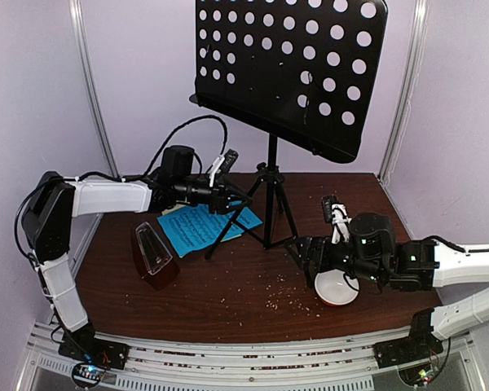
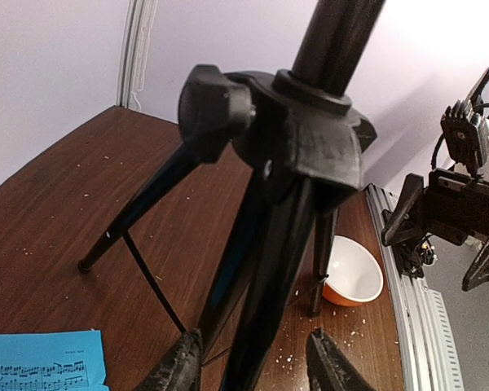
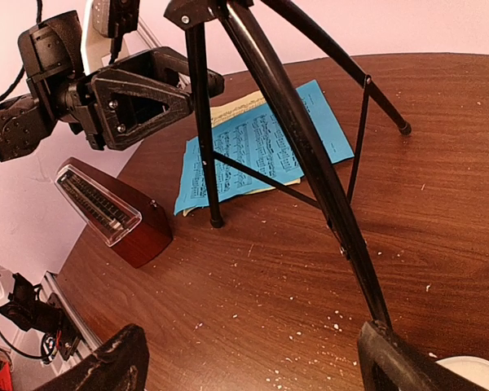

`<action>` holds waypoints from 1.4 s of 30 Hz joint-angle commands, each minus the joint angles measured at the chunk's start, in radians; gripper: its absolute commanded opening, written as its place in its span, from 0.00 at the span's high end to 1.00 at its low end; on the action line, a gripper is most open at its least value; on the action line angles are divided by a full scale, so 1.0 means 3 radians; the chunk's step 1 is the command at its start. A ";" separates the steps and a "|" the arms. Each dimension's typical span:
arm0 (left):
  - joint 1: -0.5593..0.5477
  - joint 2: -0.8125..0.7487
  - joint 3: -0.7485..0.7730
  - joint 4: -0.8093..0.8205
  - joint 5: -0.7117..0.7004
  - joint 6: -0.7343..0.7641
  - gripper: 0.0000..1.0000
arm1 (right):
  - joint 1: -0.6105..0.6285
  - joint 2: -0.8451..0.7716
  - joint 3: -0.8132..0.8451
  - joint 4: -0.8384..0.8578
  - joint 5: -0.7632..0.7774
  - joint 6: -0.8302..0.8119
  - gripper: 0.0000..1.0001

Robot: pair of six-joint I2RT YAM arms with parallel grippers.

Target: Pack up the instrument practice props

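Observation:
The black tripod music stand [image 1: 270,175] stands mid-table, its perforated desk [image 1: 289,65] high above. My left gripper [image 1: 231,198] is open and straddles one tripod leg [image 2: 265,277] just below the hub, its fingers [image 2: 178,365] apart from the leg. The bright blue music sheet [image 1: 200,228] lies on a pale yellow one [image 3: 236,102] under the tripod's left side. The brown metronome [image 1: 153,254] with its clear cover stands at front left. My right gripper [image 1: 304,257] is wide open and empty, low over the table; one tripod foot [image 3: 381,314] ends at its right finger [image 3: 399,362].
A small round bowl [image 1: 338,287], white inside and orange outside, sits under my right wrist and shows in the left wrist view [image 2: 354,273]. Crumbs [image 1: 285,297] are scattered over the brown table [image 1: 228,309]. Pale walls close the back and sides.

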 commanded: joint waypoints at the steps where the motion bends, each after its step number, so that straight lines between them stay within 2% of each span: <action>1: -0.0012 0.0165 0.0196 0.0049 0.0187 0.0052 0.62 | -0.0027 0.0008 -0.0046 0.0100 -0.0030 0.0060 0.09; 3: -0.0012 0.0191 0.0207 0.0114 0.0182 -0.0002 0.71 | -0.0033 0.0031 -0.0032 0.0100 -0.0047 0.0062 0.09; 7: -0.0015 0.0192 0.0155 0.0230 0.0183 -0.0050 0.81 | -0.0030 0.0040 -0.0030 0.0114 -0.0061 0.0077 0.09; 13: -0.0013 -0.0006 -0.0155 0.0383 -0.0151 -0.0038 0.99 | -0.0037 0.0028 -0.0043 0.0121 -0.0032 0.0099 0.09; 18: -0.0072 -0.0257 -0.0492 0.0529 -0.0609 -0.0113 1.00 | -0.0043 0.0042 -0.0041 0.0127 0.0002 0.0090 0.09; 23: -0.0321 -0.0576 -0.0879 0.0848 -0.1368 -0.0411 1.00 | -0.0040 0.0044 -0.0046 0.0115 0.0086 0.0123 0.09; 26: -0.0619 -0.0702 -0.0975 0.0855 -0.2017 -0.0561 1.00 | -0.0048 0.0044 -0.0048 0.0110 0.0140 0.0147 0.09; 28: -0.0817 -0.0723 -0.0981 0.0689 -0.2665 -0.0841 1.00 | -0.0050 0.0040 -0.0052 0.0101 0.0179 0.0172 0.09; 30: -0.0971 -0.0718 -0.1024 0.0732 -0.3035 -0.1131 1.00 | -0.0046 0.0029 -0.0066 0.0098 0.0213 0.0196 0.09; 33: -0.1224 -0.0708 -0.1127 0.0954 -0.3370 -0.1468 1.00 | -0.0047 -0.0001 -0.0091 0.0088 0.0256 0.0235 0.09; 39: -0.1641 -0.0628 -0.1044 0.0969 -0.4034 -0.1697 1.00 | -0.0046 -0.0108 -0.0151 0.0029 0.0366 0.0293 0.09; 42: -0.1709 -0.0574 -0.1042 0.0964 -0.4093 -0.1906 1.00 | -0.0050 -0.0161 -0.0200 0.0038 0.0410 0.0324 0.09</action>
